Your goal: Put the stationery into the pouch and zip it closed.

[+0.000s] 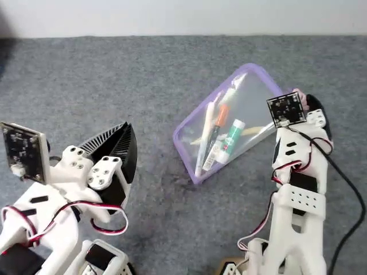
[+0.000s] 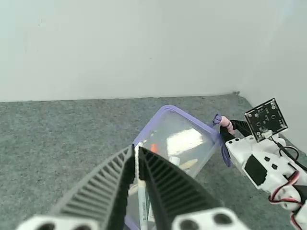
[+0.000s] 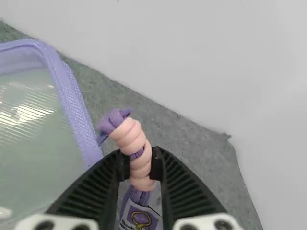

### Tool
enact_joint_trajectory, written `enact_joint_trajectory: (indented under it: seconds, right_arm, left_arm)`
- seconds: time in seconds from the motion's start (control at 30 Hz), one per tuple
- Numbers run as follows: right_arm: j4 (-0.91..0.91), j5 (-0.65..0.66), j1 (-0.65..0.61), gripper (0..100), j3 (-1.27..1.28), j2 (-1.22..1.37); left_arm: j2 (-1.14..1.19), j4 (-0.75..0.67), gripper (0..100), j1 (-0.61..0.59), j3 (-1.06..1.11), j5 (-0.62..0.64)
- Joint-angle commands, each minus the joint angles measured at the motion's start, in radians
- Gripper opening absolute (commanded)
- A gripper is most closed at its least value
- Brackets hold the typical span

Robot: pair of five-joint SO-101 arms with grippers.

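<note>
High view: the clear, purple-edged pouch (image 1: pixel 246 106) is shown held up at a tilt by its pull over the grey bench (image 1: pixel 86 74). Its long axis runs diagonally from near left to far right, with the stationery (image 1: pixel 221 137) inside.

Left wrist view: the left tool (image 2: pixel 135 154) is held with jaws together, short of the pouch.

Right wrist view: the right tool (image 3: pixel 139 160) is clamped on the pink coiled zipper pull (image 3: pixel 128 136). The pouch is judged light, soft and slippery, best gripped by that pull or the fabric edge.

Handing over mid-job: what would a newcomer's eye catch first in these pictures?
The clear, purple-edged pouch is held up over the middle of the grey carpet with stationery inside. The right gripper is shut on the pink zipper pull at the pouch's corner. The left gripper sits shut, apart from the pouch.
</note>
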Motion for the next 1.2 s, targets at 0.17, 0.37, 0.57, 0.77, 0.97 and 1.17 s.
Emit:
enact_joint_trajectory:
  seconds: [0.17,0.37,0.57,0.77,0.97,1.17]
  right_arm:
    - [-0.015,-0.117,-0.142,0.7,-0.091,-0.223]
    - [0.059,-0.115,-0.318,0.7,-0.095,-0.46]
    - [0.213,-0.114,-0.438,0.7,-0.094,-0.618]
    - [0.328,-0.112,-0.44,0.7,-0.089,-0.671]
    - [0.354,-0.112,-0.44,0.7,-0.089,-0.677]
    - [0.355,-0.112,-0.438,0.7,-0.089,-0.68]
  left_arm:
    - [0.003,-0.002,1,-0.015,0.004,-0.008]
    - [0.003,-0.089,1,-0.152,0.053,-0.011]
    - [0.003,-0.186,4,-0.206,0.122,-0.011]
    - [0.003,-0.192,22,-0.163,0.2,-0.032]
    - [0.011,-0.203,29,-0.063,0.286,-0.086]
    - [0.011,-0.377,29,-0.04,0.44,-0.176]
